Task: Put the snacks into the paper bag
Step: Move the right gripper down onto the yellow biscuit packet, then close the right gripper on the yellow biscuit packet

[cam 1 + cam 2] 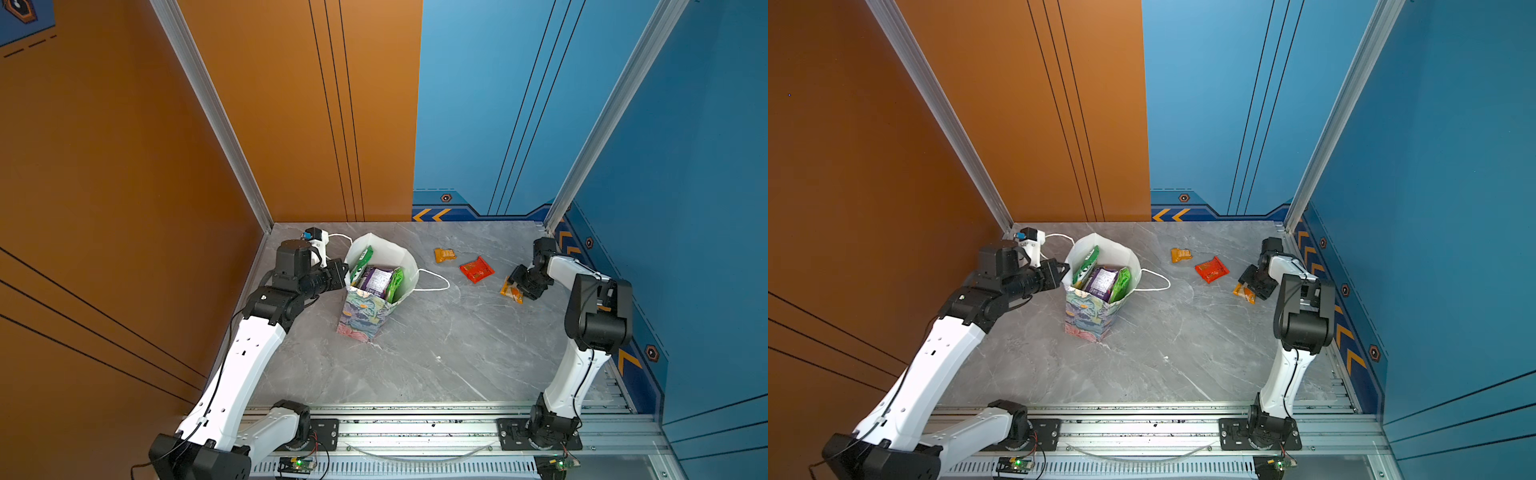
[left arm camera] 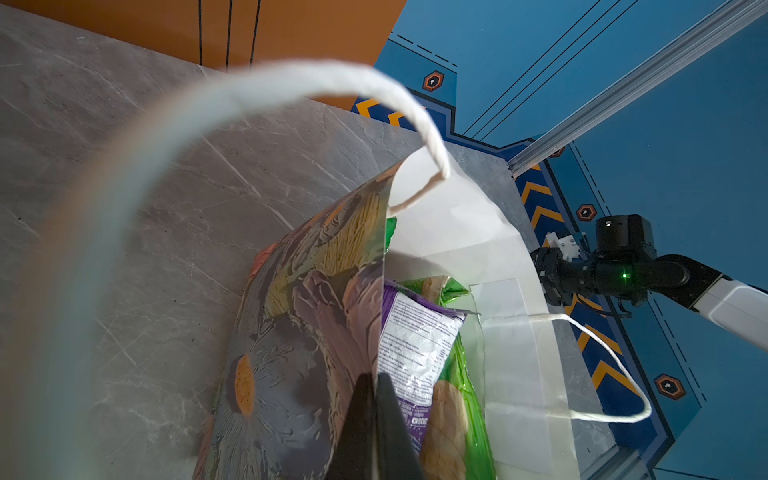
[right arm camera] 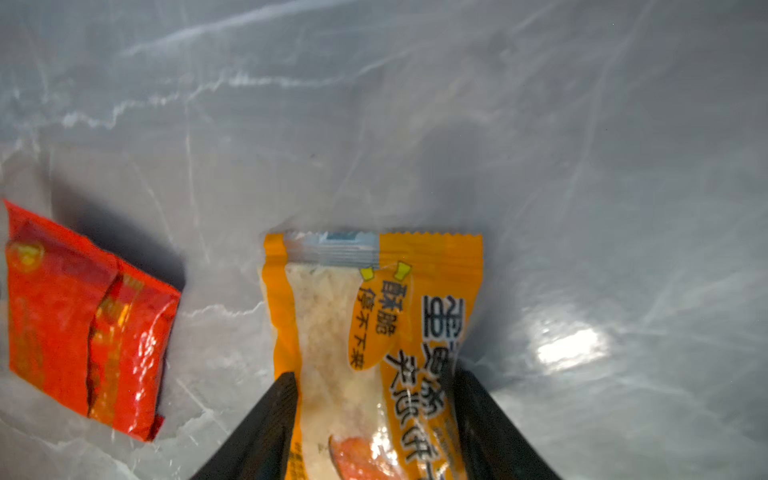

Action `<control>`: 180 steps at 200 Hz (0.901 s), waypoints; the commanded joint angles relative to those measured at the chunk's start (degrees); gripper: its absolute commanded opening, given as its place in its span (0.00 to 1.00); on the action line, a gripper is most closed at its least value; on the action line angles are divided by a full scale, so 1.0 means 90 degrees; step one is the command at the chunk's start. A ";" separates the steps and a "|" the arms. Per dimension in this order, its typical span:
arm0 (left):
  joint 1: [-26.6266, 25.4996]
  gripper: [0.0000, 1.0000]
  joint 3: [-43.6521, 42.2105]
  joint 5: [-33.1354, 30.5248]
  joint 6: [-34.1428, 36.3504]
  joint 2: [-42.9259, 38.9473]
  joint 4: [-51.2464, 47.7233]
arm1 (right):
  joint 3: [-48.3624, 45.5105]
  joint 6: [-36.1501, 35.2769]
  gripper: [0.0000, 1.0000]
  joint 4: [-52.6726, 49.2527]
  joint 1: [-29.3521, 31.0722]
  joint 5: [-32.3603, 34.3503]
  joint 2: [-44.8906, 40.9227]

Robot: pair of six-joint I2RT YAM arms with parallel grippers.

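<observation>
The right fingers stand apart astride the yellow packet, one tip against each long edge. Whether they already press it cannot be told. The packet lies flat on the table, at the right of both top views.

Close squarely across the packet's width, then lift straight up, clear of the red packet near it at the lower left of the right wrist view.

The left fingers are pinched together on the side wall of the paper bag, which stands open at centre-left in both top views. Green and purple packets sit inside it.

Carry the yellow packet over the open mouth and release low. An orange packet lies on the table beyond the red one.
</observation>
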 commanded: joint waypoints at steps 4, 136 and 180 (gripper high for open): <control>0.0058 0.00 0.0100 0.0153 -0.0003 -0.0073 0.0612 | -0.0408 -0.0002 0.57 -0.0144 0.0130 -0.0284 -0.0112; 0.0057 0.00 0.0093 0.0164 -0.0011 -0.0038 0.0613 | -0.1371 0.0318 0.22 0.0784 -0.0056 -0.1104 -0.0647; 0.0060 0.00 0.0090 0.0140 -0.0004 -0.0046 0.0612 | -0.1579 0.0325 0.15 0.0798 0.0046 -0.1091 -0.1011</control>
